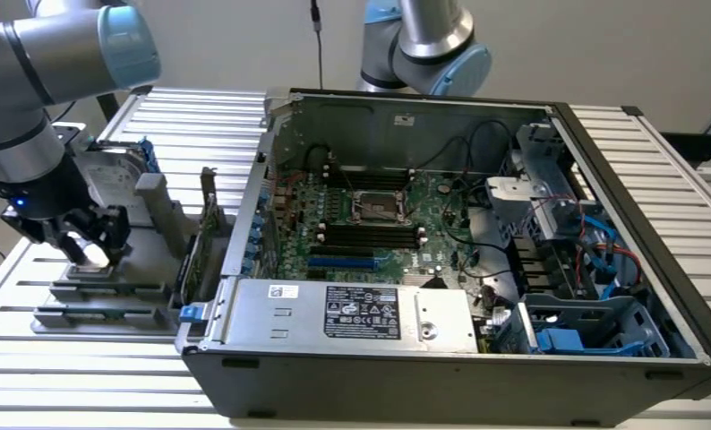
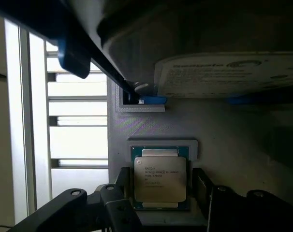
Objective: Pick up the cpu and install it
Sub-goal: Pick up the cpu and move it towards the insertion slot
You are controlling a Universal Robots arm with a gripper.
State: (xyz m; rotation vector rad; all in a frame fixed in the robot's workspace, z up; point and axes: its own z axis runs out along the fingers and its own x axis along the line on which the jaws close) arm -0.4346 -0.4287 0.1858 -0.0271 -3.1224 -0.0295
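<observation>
White slatted table [image 1: 93, 367], pale wall behind. On the table towards the exterior view's left, grey holder blocks [image 1: 105, 296]; in the middle and towards the exterior view's right, an open computer case [image 1: 451, 376], lid off, circuit board [image 1: 368, 237] lying flat inside with its socket [image 1: 373, 208] uncovered.

Bare slats along the near table edge and on the far side of the blocks. Only a narrow strip between blocks and case, taken up by a dark card [image 1: 202, 242] standing on edge.

Gripper [image 1: 93, 246] low over the blocks, jaws spread wide. In the wrist view, gripper [image 2: 161, 180] straddling the cpu [image 2: 160, 171], one finger [image 2: 123, 186] just beside each of two opposite edges; touching or not, cannot tell. The cpu flat in its recess in the grey block, metal top up, not lifted.

Just beside that recess, a hard drive [image 1: 105, 175] in a blue frame, propped on edge, close by the arm's wrist. Inside the case, a grey power box [image 1: 355, 313] along the near wall, black cables and blue clips towards the exterior view's right. Behind the case, another arm's joint [image 1: 433, 54].
</observation>
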